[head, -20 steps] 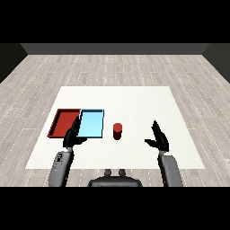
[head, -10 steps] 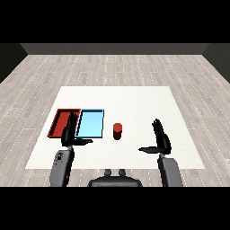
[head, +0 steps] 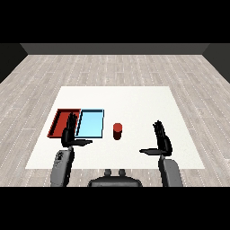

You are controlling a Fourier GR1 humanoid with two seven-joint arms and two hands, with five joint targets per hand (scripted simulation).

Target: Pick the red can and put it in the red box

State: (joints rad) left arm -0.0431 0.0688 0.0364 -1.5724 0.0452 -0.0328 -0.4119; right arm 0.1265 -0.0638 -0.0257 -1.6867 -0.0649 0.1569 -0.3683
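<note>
A: right hand (head: 162, 143) spread flat, holding nothing?
B: yep, red can (head: 117, 130) stands upright well to its left. left hand (head: 69, 134) spread too, overlapping the red tray (head: 59, 122).

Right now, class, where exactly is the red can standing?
In the head view the red can stands upright on the white table, just right of the light blue tray, apart from both hands.

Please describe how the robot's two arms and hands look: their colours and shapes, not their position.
Both arms look nearly alike. Each forearm is a grey, rounded, slightly tapering segment, only the left one with a darker patch near its wrist end. The left hand and the right hand are black, each with slim fingers and a separate thumb. No cables, sleeves or readable markings can be seen.
</note>
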